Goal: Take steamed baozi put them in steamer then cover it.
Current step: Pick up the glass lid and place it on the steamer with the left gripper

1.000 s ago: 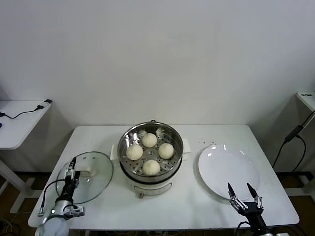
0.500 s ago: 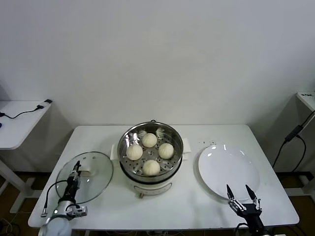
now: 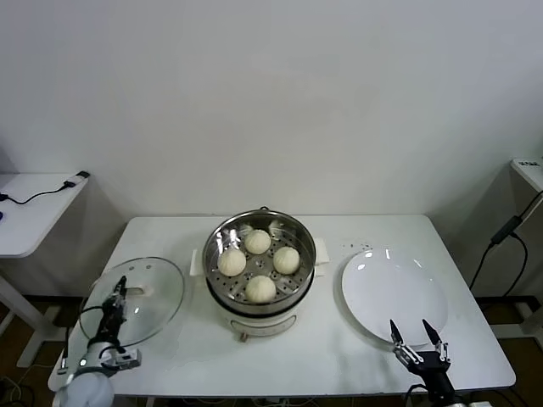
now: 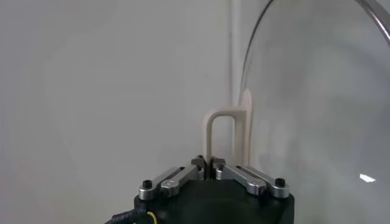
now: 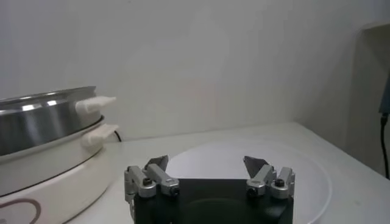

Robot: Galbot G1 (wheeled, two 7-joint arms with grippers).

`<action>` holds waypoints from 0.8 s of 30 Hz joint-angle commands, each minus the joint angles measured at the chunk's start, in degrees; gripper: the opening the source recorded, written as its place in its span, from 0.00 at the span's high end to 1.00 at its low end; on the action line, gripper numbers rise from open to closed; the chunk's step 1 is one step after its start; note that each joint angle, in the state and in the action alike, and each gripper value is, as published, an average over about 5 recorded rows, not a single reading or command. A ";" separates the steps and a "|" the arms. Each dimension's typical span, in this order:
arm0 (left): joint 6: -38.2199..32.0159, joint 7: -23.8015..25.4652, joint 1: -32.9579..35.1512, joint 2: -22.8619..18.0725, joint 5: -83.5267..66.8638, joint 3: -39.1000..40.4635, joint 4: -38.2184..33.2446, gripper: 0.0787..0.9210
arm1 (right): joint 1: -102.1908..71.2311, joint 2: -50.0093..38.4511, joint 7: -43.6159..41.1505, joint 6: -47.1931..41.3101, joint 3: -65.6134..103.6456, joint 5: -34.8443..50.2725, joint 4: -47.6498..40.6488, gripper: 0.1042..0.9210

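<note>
The 4 buns sit on the perforated tray inside the open steamer, which stands in the middle of the white table. To the steamer's left, the left gripper has its jaws clamped on the cream handle of the glass lid, which lies flat on the table. To the steamer's right, the right gripper hangs with its jaws spread wide and empty at the near edge of the white plate.
</note>
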 commanded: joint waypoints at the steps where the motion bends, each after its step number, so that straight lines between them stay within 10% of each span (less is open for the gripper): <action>1: 0.38 1.73 0.73 -0.27 -2.56 0.34 -3.77 0.93 | 0.01 -0.28 -0.18 0.11 -0.15 -0.74 -0.21 0.12; 15: 21.54 19.49 2.25 13.54 -19.20 -2.56 -35.02 0.93 | 0.12 -1.19 0.77 0.22 0.59 -4.50 0.24 0.12; 24: 35.00 22.57 -5.27 14.64 -13.18 19.81 -42.37 0.93 | 0.68 -0.55 0.78 0.74 0.30 -5.96 0.19 0.12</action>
